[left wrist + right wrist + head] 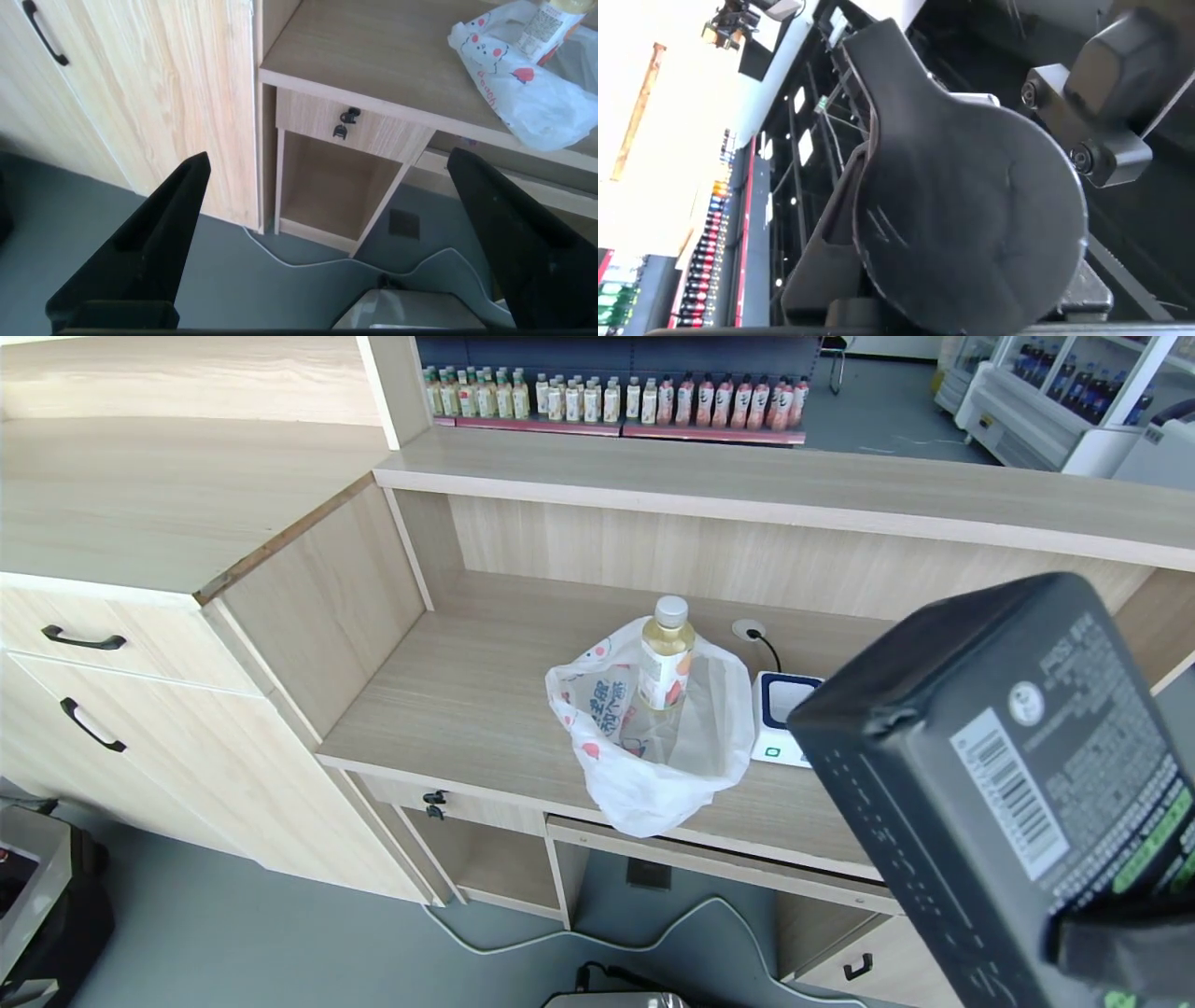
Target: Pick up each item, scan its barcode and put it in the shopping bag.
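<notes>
1. Right gripper [1120, 947], jaws clamped on the black package [924, 747], holds it raised, near right
2. Its barcode [1008, 793] should face the scanner [777, 714] right of the shopping bag [644, 798]
3. Left gripper [322, 243] jaws stand apart

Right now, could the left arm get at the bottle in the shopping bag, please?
Probably yes: the left tool is open and empty, low before the counter, and the bottle stands out of the open shopping bag; it must rise first.
</notes>
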You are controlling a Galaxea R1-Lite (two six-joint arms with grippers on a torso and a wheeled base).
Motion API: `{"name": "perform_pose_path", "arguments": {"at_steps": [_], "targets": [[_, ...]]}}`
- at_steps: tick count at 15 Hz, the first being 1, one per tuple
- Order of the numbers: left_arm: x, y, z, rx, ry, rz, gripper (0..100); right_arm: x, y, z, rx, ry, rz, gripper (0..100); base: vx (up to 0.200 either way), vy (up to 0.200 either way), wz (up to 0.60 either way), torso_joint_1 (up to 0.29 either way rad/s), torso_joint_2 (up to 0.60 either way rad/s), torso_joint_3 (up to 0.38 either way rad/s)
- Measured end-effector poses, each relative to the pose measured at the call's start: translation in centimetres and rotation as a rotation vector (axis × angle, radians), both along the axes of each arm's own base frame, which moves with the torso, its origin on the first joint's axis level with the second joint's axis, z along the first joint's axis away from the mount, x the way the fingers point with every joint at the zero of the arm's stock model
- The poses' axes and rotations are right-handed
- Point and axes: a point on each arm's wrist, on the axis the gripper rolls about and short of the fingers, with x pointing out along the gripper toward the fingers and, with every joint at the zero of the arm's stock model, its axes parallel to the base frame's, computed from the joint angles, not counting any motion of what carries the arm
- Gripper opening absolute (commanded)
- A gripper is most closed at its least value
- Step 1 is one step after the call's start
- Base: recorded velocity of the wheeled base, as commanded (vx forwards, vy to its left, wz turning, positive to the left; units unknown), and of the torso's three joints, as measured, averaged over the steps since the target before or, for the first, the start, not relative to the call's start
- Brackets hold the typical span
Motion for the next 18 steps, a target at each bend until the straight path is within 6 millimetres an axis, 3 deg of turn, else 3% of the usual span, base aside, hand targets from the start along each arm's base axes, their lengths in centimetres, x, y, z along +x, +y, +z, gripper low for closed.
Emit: {"name": "perform_pose_path", "arguments": {"at_steps": [18], "targets": [[0.0,0.0,0.0,0.000,0.000,0.000,100,-1.0,-1.4,0.2,-0.041,-0.007,0.018,0,0.000,0.000,0.00,0.000,0.00,0.000]]}}
